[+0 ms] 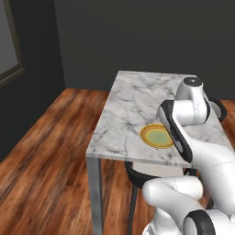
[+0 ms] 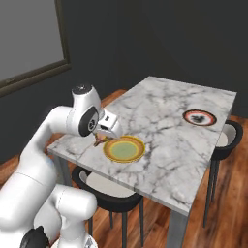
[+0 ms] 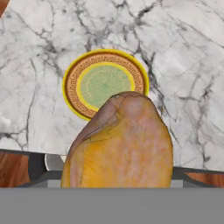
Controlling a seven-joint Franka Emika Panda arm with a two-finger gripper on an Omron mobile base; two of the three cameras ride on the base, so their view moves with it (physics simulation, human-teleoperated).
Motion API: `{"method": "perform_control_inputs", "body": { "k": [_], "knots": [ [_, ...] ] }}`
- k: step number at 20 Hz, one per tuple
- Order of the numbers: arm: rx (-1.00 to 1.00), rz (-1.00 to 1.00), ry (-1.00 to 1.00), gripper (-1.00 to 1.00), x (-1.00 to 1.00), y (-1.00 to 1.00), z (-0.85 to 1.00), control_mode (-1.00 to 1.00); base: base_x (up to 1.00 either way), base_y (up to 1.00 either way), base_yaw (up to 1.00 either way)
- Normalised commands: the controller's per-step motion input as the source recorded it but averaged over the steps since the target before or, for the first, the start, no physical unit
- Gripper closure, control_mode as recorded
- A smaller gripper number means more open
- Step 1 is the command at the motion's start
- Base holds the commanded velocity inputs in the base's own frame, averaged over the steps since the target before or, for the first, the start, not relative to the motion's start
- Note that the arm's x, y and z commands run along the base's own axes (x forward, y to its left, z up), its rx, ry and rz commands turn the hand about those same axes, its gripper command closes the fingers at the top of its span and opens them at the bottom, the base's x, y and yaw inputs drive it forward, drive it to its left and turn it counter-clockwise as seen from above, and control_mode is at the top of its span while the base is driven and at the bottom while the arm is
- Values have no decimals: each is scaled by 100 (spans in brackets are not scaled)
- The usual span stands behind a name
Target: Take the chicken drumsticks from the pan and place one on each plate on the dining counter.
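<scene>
My claw [image 2: 100,140] is pinched on one chicken drumstick [image 3: 120,142], held above the dining counter [image 1: 133,110] near its front edge, just beside the yellow-rimmed plate [image 2: 124,148]. That plate, with its greenish centre, sits near the front edge and holds nothing. Further right, the red-brown-rimmed plate [image 2: 199,117] sits near the far right edge; its white centre carries a dark mark, and I cannot tell what it is. The right base view shows both plates; in the left base view my arm covers part of the yellow one. The hand view shows the drumstick close up, overlapping the yellow plate's near rim. Count: two plates, one drumstick, two black chairs [image 2: 109,191] at the counter.
</scene>
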Motion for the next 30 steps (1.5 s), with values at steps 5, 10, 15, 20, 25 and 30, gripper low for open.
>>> {"method": "perform_control_inputs", "body": {
  "k": [5,10,15,20,25,30],
  "knots": [
    [6,0,0,100,59,0,-46,-100,0,0,0],
    [0,0,0,100,46,0,-35,-100,0,0,0],
    [0,0,8,100,47,-7,-38,-100,0,0,0],
    [0,0,9,100,23,-16,-36,-100,0,0,0],
    [0,0,8,100,25,-22,-35,-100,0,0,0],
    [0,0,1,100,26,-1,-36,-100,0,0,0]
  ]
}}
